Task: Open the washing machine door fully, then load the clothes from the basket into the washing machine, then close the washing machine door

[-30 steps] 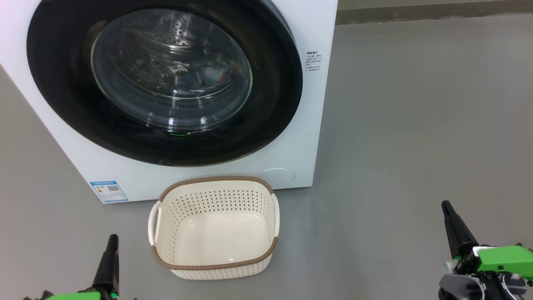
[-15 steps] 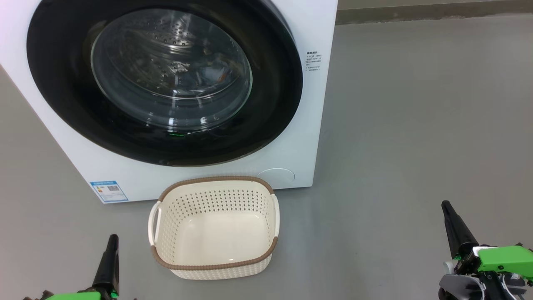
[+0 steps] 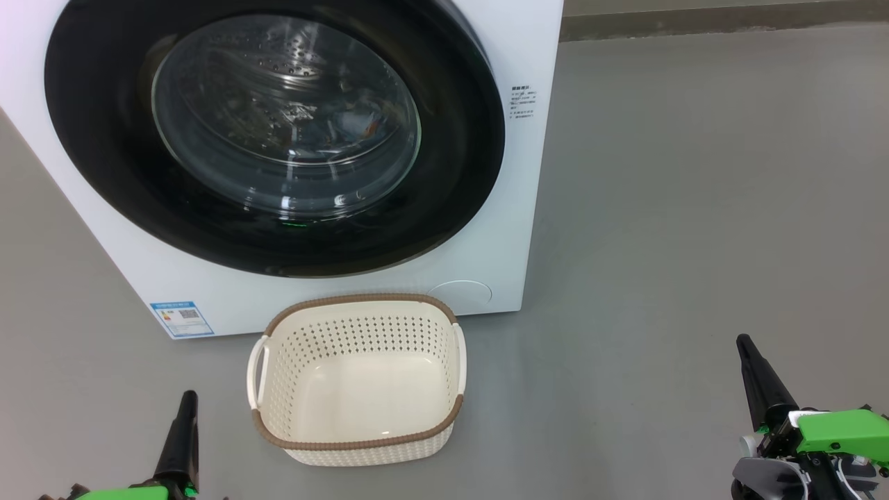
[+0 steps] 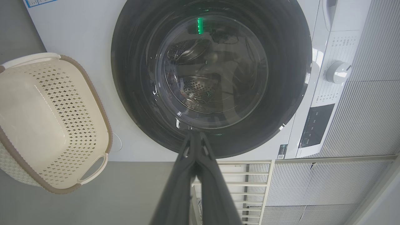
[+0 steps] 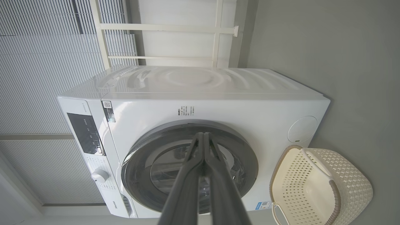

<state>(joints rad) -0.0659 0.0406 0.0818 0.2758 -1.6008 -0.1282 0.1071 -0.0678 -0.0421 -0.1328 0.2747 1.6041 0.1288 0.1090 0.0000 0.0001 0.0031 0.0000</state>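
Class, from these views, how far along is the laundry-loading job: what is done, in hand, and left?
Done: the basket is empty, bluish clothes show inside the washing machine, and the washing machine door looks closed. In hand: nothing; the left gripper and right gripper are shut, apart from everything. Left: seemingly nothing.

Washing machine door [image 3: 274,132] cut off at 12 o'clock edge; clothes [image 3: 354,125] behind glass blurred; small print [image 3: 523,102] unreadable.
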